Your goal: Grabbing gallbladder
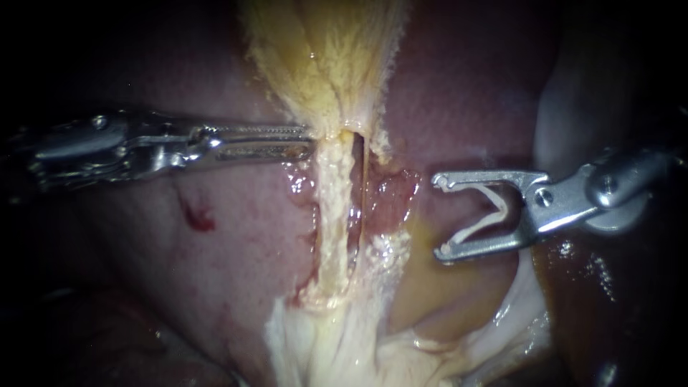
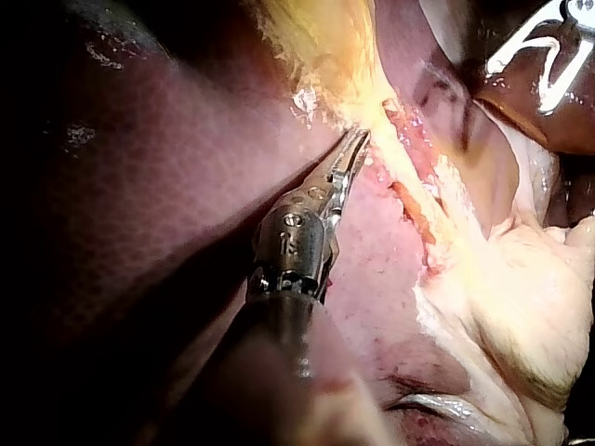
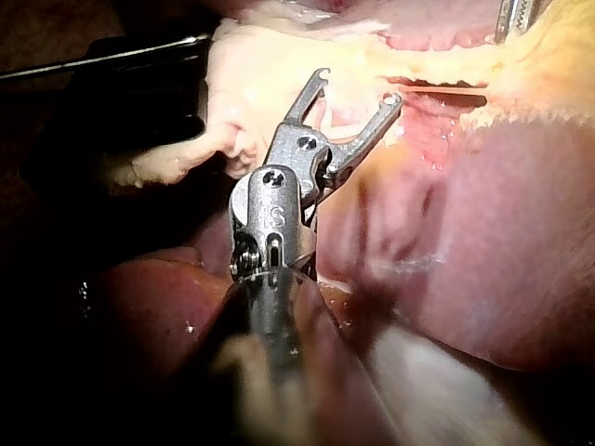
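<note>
The yellowish gallbladder (image 1: 322, 57) narrows to a neck, and a pale band of tissue (image 1: 331, 215) runs down from it over the liver (image 1: 215, 244). My left instrument (image 1: 309, 140) comes in level from the left. Its long jaws are shut on the gallbladder's neck, and the left wrist view shows the tips (image 2: 358, 141) buried in the yellow tissue. My right instrument (image 1: 438, 215) stands right of the band without touching it. Its jaws stand wide apart and hold a white V-shaped clip (image 1: 479, 227). In its own view the right instrument (image 3: 358, 85) points at pale tissue.
A thin strand (image 1: 362, 186) runs beside the band over raw red tissue. White fatty tissue (image 1: 330, 344) spreads below. A small red spot (image 1: 201, 218) marks the liver under the left shaft. A pale fold (image 1: 566, 107) lies behind the right instrument.
</note>
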You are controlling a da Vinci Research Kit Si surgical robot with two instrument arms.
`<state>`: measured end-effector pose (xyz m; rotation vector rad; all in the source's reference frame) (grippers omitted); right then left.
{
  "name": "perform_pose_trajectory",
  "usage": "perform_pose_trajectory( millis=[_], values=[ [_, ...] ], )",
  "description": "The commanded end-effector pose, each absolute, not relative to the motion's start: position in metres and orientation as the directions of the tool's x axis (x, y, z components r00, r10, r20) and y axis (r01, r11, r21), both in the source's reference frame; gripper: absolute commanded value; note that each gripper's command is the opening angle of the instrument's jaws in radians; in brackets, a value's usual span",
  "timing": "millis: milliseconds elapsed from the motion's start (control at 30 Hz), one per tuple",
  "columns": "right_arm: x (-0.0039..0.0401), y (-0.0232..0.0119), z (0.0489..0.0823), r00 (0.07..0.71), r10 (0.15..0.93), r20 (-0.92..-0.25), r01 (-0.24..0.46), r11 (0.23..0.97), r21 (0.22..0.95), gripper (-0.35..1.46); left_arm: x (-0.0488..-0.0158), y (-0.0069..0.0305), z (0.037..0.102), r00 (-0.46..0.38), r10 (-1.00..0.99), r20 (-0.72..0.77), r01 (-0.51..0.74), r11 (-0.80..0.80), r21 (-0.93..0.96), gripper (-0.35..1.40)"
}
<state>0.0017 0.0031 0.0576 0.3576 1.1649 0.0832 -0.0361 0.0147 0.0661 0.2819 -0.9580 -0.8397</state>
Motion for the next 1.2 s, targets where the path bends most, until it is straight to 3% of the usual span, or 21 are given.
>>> perform_pose_trajectory(
  millis=[33, 300, 633, 1200],
  values=[
    [0.0017, 0.0031, 0.0576, 0.398, 0.248, -0.883, 0.121, 0.94, 0.318, 0.5, -0.0361, 0.0147, 0.0657, 0.296, -0.739, 0.605, 0.498, 0.66, 0.563, -0.35],
    [0.0016, 0.0031, 0.0576, 0.398, 0.247, -0.883, 0.121, 0.94, 0.318, 0.5, -0.0336, 0.0162, 0.0605, 0.296, -0.753, 0.588, 0.483, 0.648, 0.589, -0.35],
    [0.0016, 0.0031, 0.0576, 0.398, 0.247, -0.883, 0.121, 0.94, 0.318, 0.5, -0.0286, 0.0201, 0.0552, 0.21, -0.769, 0.604, 0.516, 0.612, 0.599, -0.35],
    [0.0016, 0.0031, 0.0576, 0.398, 0.247, -0.883, 0.121, 0.94, 0.318, 0.5, -0.0287, 0.0202, 0.0551, 0.202, -0.765, 0.612, 0.532, 0.61, 0.586, -0.35]
  ],
)
